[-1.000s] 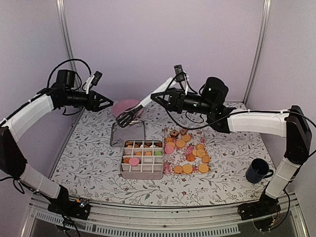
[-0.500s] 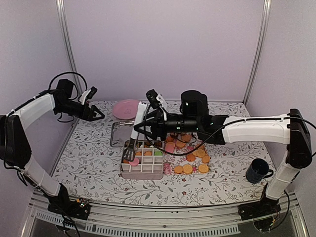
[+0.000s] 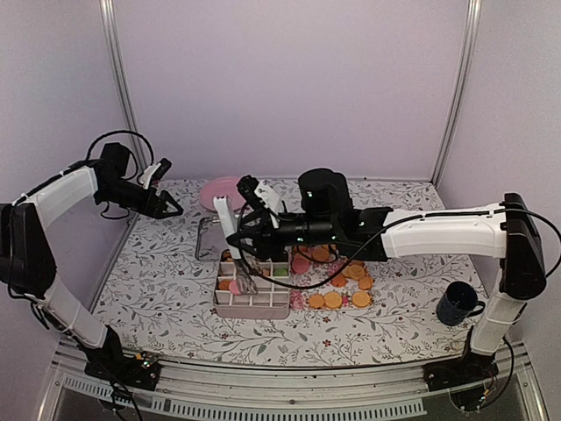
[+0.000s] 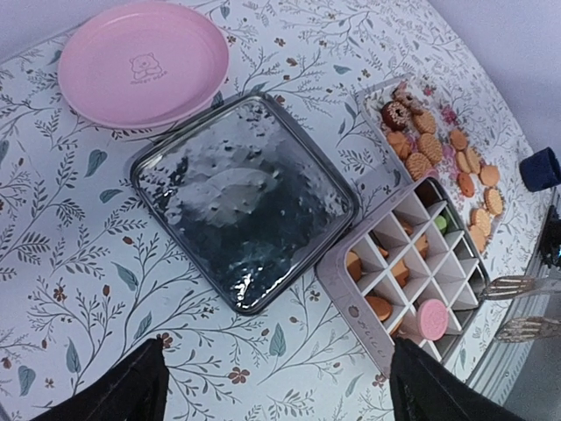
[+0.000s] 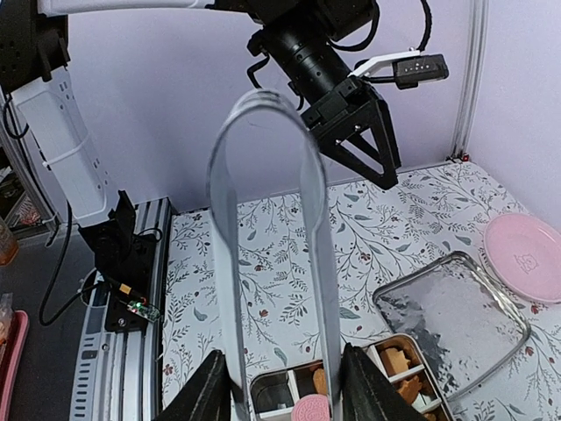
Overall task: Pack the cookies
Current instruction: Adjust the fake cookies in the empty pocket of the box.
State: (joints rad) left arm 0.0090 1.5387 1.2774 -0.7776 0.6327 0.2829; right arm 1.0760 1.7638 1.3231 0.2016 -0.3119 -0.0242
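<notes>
Two arms seen from above: the left gripper, at nine o'clock, hangs spread and empty; the right gripper pinches tongs over the divided box, with loose cookies at its three o'clock. Left wrist: more cookies sit in compartments. Right wrist: fingers clamp the tongs above a pink cookie.

Centre, left wrist view: tray bare metal, mirror-glossy, dimpled. Upper left: plate pink plastic, smooth, slight sheen. The bench cover: floral print, matt. The box dividers: white, matt, card-like. The cookies: dry, matt, finely rough. Right wrist view: tongs smooth, glossy, greyish.
</notes>
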